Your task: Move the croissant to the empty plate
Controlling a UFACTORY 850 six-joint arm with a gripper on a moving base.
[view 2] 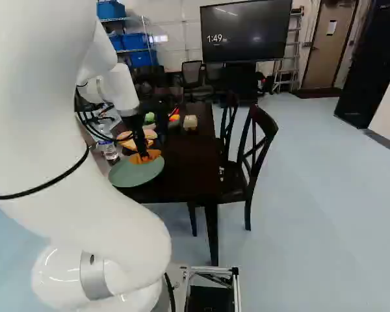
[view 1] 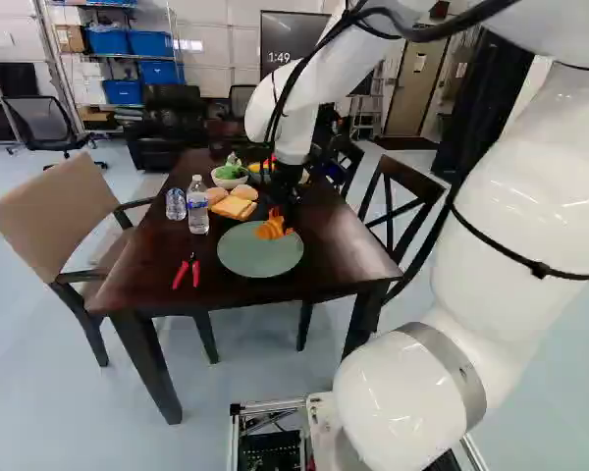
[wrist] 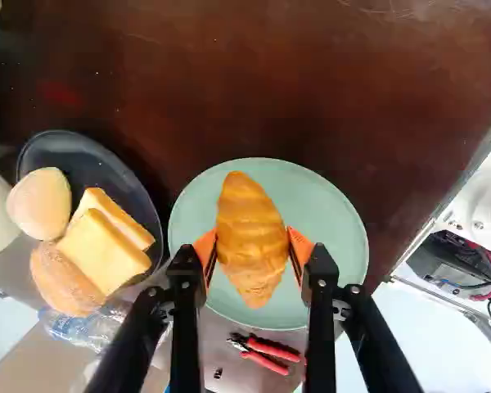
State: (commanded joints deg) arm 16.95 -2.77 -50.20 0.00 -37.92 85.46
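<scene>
Gripper (view 2: 144,155) pads clasp the croissant (wrist: 251,237) from both sides over the green plate (wrist: 331,217); I cannot tell whether it touches. Bread (wrist: 102,250) lies on a dark plate (wrist: 135,184) nearby.

Gripper (view 2: 143,155) blk, pads (wrist: 299,244) orange; croissant (wrist: 250,233) btwn pads golden-orange, banded. Under gripper: pale-grn plate (wrist: 331,221). Near it: dk-grey plate (wrist: 102,168), red-handled pliers (wrist: 274,350). Table (wrist: 311,90) below: dk red-brn.
</scene>
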